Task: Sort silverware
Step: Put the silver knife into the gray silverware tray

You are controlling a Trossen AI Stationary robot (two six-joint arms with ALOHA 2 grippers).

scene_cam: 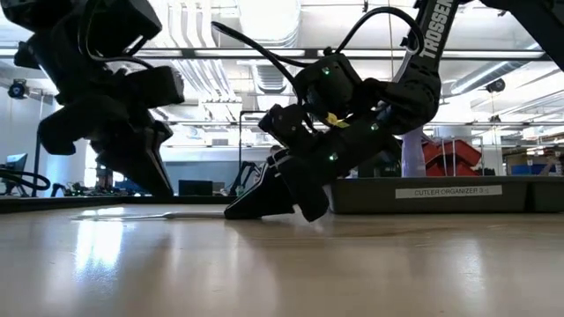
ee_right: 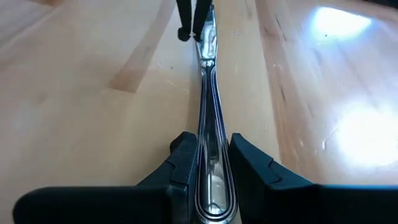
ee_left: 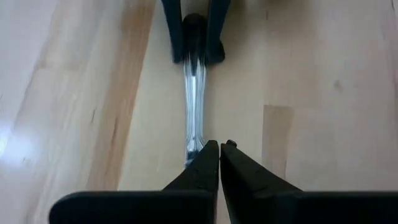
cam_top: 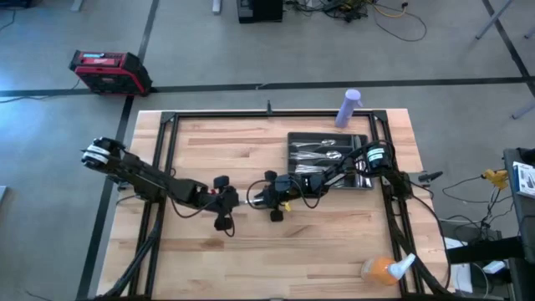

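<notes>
One piece of silverware [ee_right: 208, 112] lies flat on the wooden table [cam_top: 334, 242] at mid-table, between my two grippers. My right gripper [ee_right: 211, 155] comes low from the right and is shut on its handle. My left gripper [ee_left: 219, 152] is shut, its tips pointing down at the piece's other end [ee_left: 191, 149]. More silverware [cam_top: 322, 155] lies in the dark compartmented tray [cam_top: 292, 142] at the far right. In the low view the piece [scene_cam: 189, 214] shows as a thin line on the tabletop between the left gripper [scene_cam: 163, 189] and the right gripper [scene_cam: 256, 207]. My left gripper's shut fingertips [ee_left: 208, 158] stand right at the piece's narrow end, coming from above; whether they touch it cannot be told. My right gripper pinches the handle [ee_right: 210, 180] near its free end between its two fingers. The fingers lie along the piece, slanting low from the table's right. The piece rests flat on the table.
A purple cylinder [cam_top: 348, 107] stands at the far edge behind the tray. An orange and white object [cam_top: 384, 267] lies at the near right corner. Bare wood spreads over the near half and the left of the table.
</notes>
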